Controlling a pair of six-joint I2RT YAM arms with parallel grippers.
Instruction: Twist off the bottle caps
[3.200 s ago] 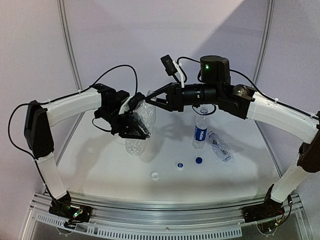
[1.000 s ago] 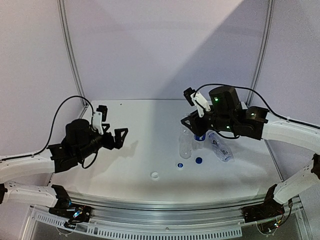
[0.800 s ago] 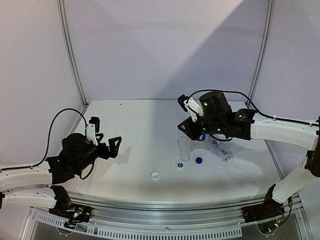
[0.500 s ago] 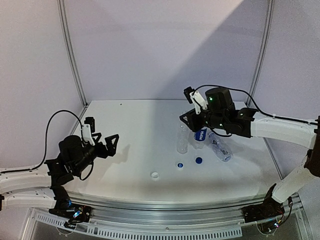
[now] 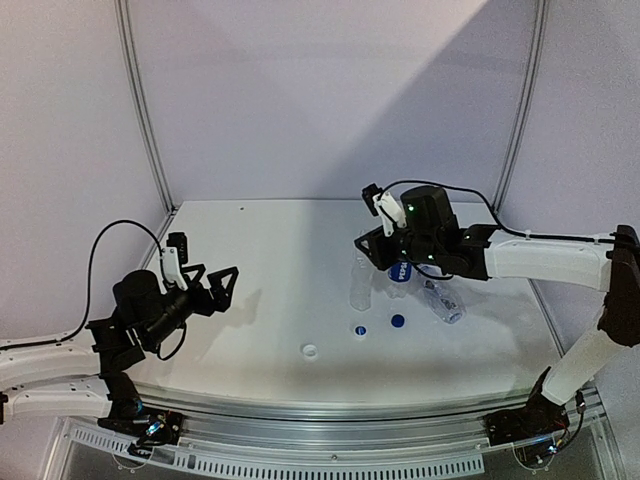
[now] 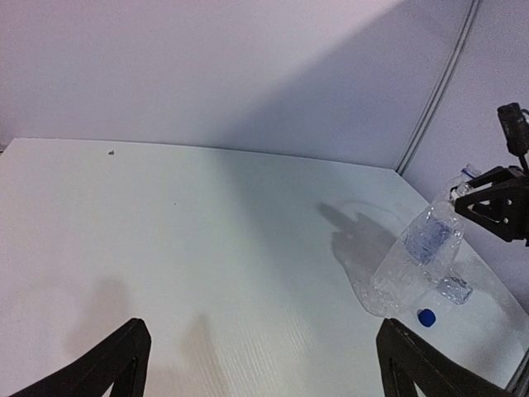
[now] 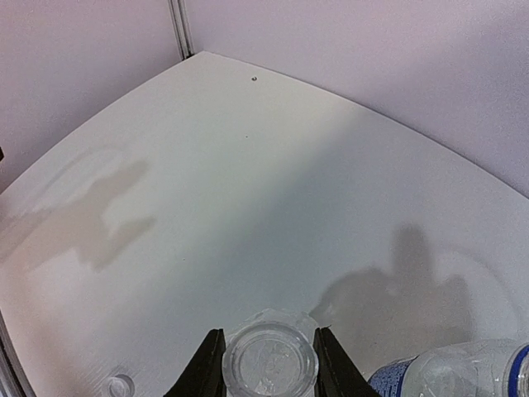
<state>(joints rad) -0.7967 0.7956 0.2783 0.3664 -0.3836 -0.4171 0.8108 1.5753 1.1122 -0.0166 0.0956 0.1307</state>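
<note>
A plain clear bottle (image 5: 360,287) stands upright on the table with its mouth open (image 7: 270,361). My right gripper (image 5: 369,251) is shut on its neck, one finger (image 7: 207,368) touching each side. Just right of it stands the blue-label bottle (image 5: 400,276), and a third bottle (image 5: 440,300) lies on its side to the right of that. Three bottle caps lie loose in front: a blue one (image 5: 398,321), a white one (image 5: 358,329) and another blue one (image 5: 310,351). My left gripper (image 5: 215,287) hangs open and empty over the left of the table, far from the bottles (image 6: 413,265).
The white table (image 5: 270,240) is walled by pale panels (image 5: 110,240) at the back and sides, with a metal rail along its near edge (image 5: 330,425). A black cable loops above the left arm.
My left arm has drawn back to the left and sunk lower, its gripper now open. My right gripper has shifted right with the plain bottle still in its grip.
</note>
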